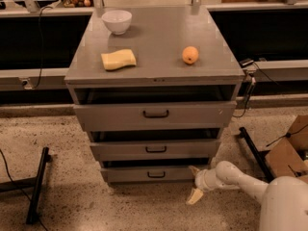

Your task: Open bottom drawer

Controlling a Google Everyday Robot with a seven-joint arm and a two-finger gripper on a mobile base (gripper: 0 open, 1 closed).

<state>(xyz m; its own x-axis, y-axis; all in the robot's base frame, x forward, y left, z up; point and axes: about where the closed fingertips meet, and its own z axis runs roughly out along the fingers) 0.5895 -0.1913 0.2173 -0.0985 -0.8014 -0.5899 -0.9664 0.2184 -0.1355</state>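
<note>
Currently in camera view: a grey metal cabinet with three drawers is standing on a speckled floor (96, 211).
Lowest tier: the bottom drawer (130, 174) is sitting just above the floor, showing the narrowest front of the three, with a dark gap running above it.
Its grip: a small dark bar handle (156, 174) is sitting at the middle of that front, well to the left of the end effector.
End effector (196, 183): it is hanging low at the right end of the bottom drawer, its two tan fingers spreading wide, one pointing up across the drawer's right edge and one pointing down at the floor; whether the upper one is touching the front I cannot tell.
Arm: the white arm (243, 181) is reaching in from the lower right.
Upper tiers: the middle drawer (120, 149) and the top drawer (110, 115) are stacking above, each front larger than the one below.
Counter (159, 35): it is carrying a white bowl (117, 21) at the back left, a yellow sponge (118, 59) in front of it, and an orange (190, 55) to the right.
Sides: a cardboard box (288, 150) is lying at the right, and a black stand (37, 184) is lying at the left.
</note>
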